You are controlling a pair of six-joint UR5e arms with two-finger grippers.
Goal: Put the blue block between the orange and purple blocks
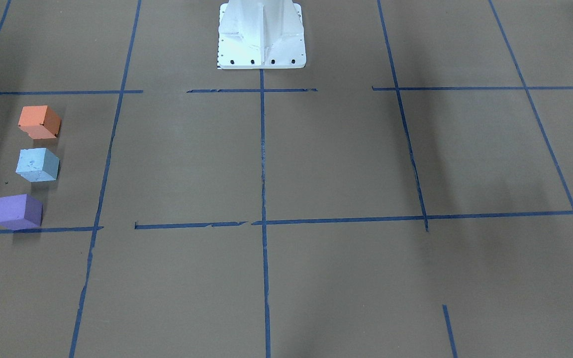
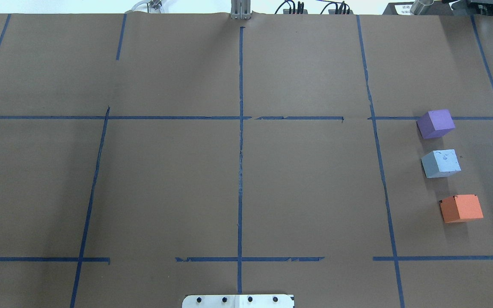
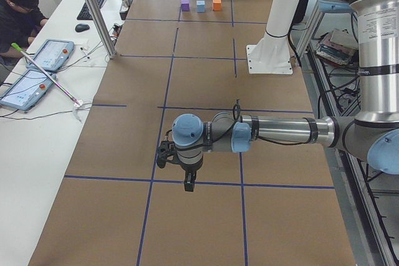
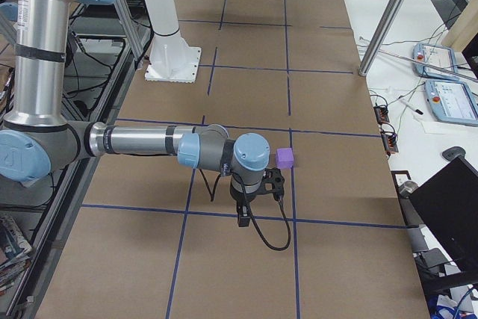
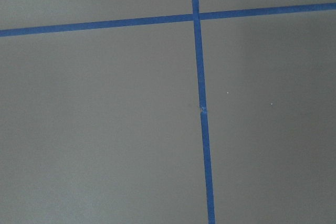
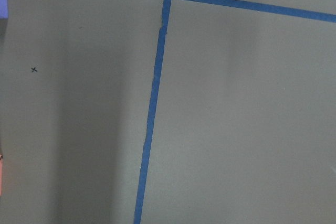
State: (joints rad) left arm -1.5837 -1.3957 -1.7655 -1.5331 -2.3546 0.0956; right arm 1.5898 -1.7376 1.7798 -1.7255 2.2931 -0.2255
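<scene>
The light blue block point(image 2: 441, 163) sits on the brown table between the purple block point(image 2: 435, 123) and the orange block point(image 2: 461, 208), the three in a row with small gaps. In the front-facing view the row is at the left: orange point(image 1: 39, 121), blue point(image 1: 38, 164), purple point(image 1: 19, 211). My left gripper point(image 3: 188, 182) hangs over the table's near end in the exterior left view, far from the blocks. My right gripper point(image 4: 244, 218) hangs close to the purple block point(image 4: 285, 158), and the arm hides the other two blocks there. I cannot tell whether either gripper is open or shut.
The white robot base point(image 1: 261, 35) stands at the middle of the robot's side. Blue tape lines point(image 2: 241, 128) cross the table in a grid. An operator point(image 3: 22, 7) sits at a side table with teach pendants point(image 3: 53, 54) and a metal post point(image 3: 93, 10).
</scene>
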